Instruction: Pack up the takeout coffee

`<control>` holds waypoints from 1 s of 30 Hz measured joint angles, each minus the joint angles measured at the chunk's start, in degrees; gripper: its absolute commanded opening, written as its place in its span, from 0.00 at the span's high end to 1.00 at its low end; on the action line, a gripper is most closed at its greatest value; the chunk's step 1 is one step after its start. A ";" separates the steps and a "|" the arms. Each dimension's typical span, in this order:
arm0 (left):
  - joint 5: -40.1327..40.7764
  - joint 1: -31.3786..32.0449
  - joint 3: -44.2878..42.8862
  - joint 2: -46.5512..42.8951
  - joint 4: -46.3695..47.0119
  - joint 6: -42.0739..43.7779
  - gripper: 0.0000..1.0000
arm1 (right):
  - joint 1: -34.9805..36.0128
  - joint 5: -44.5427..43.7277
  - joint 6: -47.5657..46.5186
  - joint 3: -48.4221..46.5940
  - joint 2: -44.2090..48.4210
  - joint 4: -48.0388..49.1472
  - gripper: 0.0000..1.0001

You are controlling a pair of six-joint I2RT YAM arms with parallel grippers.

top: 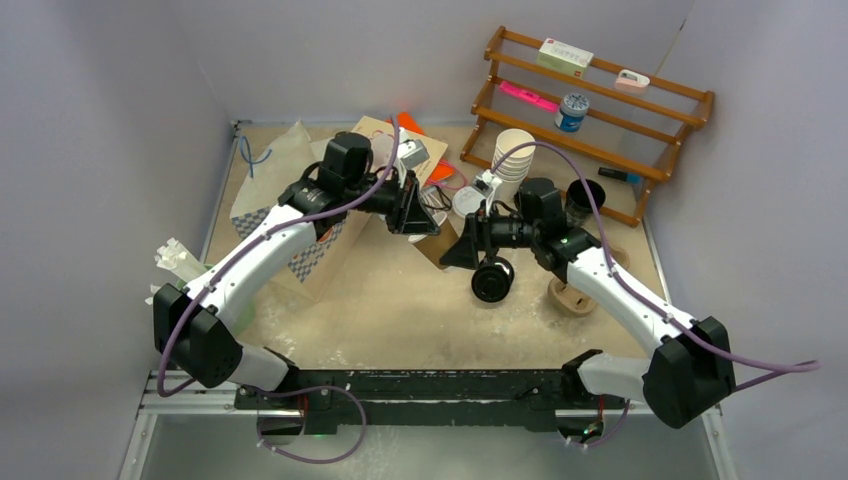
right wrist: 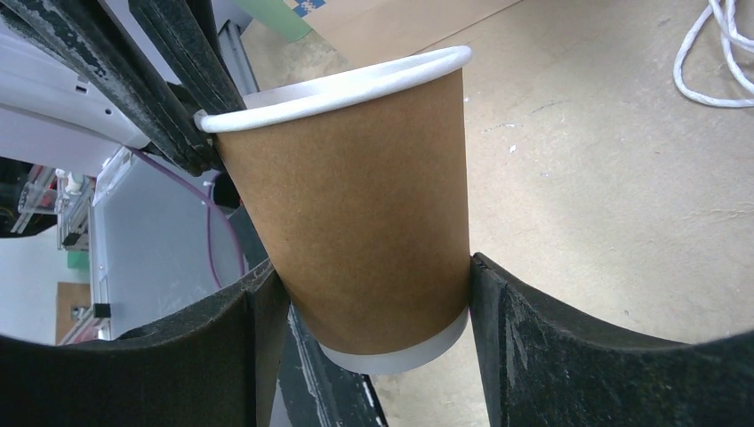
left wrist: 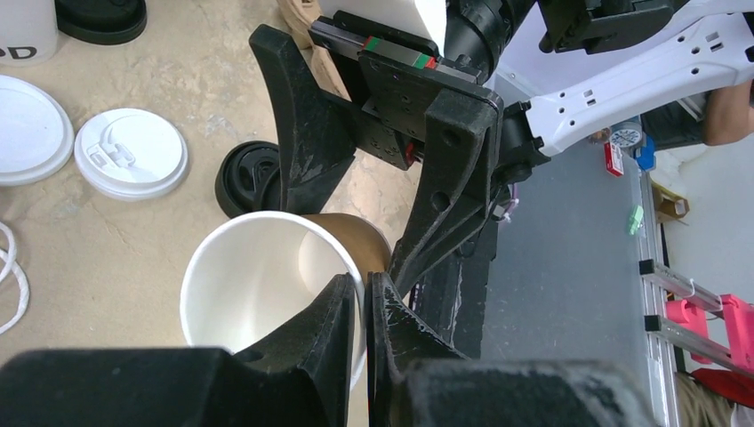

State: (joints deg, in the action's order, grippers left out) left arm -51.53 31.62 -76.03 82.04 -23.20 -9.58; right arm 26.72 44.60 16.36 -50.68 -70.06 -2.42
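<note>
The sand-coloured table (top: 400,310) filled the middle of my top view. The left arm (top: 265,245) came in from the lower left and the right arm (top: 620,290) from the lower right, and their wrists met just above the middle of the frame. A wooden rack (top: 705,108) stood in the upper right corner, with a stack of white cups (top: 513,155) just left of its lower end and a black cup (top: 583,200) beside that stack.

The right gripper (right wrist: 373,267) was closed around the lower body of the brown paper cup (right wrist: 356,178). In its wrist view one finger (right wrist: 569,356) pressed the cup's right side and the other touched its left. The cup was lidless and tilted, with its white rim leaning toward the upper right of that frame. Its base was well clear of the table.

The left gripper (left wrist: 358,302) was pinched shut on the same cup's rim, one finger inside the white interior and one outside, at the bottom centre of the left wrist view. The right wrist view showed those fingers (right wrist: 178,71) clamped on the rim at the upper left. In the top view the cup sat at the centre, between the two wrists.

A black lid (top: 492,280) lay on the table just below the right wrist. Two white lids (left wrist: 132,153) lay side by side at the left edge of the left wrist view. A loop of white cord (right wrist: 720,53) crossed the upper right corner of the right wrist view.
</note>
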 measured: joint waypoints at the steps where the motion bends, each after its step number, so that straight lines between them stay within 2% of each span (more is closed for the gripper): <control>1: -0.09 0.04 0.00 0.00 0.00 -0.09 1.00 | 0.02 -0.02 0.00 0.00 0.00 0.00 0.31; 3: 0.22 0.22 0.02 0.00 0.00 -0.28 1.00 | 0.02 -0.13 -0.02 0.00 0.00 -0.04 0.09; 4: 0.85 0.42 0.02 0.00 0.00 -0.35 1.00 | 0.02 -0.42 -0.04 0.00 0.00 -0.15 0.02; 6: 2.25 1.07 0.15 -0.02 -0.31 -0.33 1.00 | 0.02 -2.10 0.31 -0.02 0.00 -0.24 0.01; 9: 8.66 3.32 0.61 -0.31 -1.64 -0.22 1.00 | 0.02 -6.95 0.79 -0.04 0.00 -0.57 0.01; 15: 28.92 10.60 2.21 -0.48 -3.72 0.37 1.00 | 0.02 -20.00 3.21 1.53 2.19 -2.86 0.01; 21: 50.42 18.86 10.14 -0.13 -0.96 -0.31 1.00 | 0.02 -37.22 8.24 6.82 6.40 -5.44 0.03; 25: 59.12 21.90 14.01 1.44 2.36 -1.22 1.00 | 0.00 -47.25 12.13 7.43 5.55 -9.07 0.01; 30: 65.13 23.45 15.96 3.26 6.27 -2.21 1.00 | 0.00 -54.51 15.89 8.17 5.09 -12.57 0.01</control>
State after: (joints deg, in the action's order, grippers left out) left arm 13.61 55.07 -60.07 85.30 -16.93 -11.79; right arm 26.72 -9.91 32.25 -42.50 -64.97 -14.98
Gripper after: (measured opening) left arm 0.094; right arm 0.984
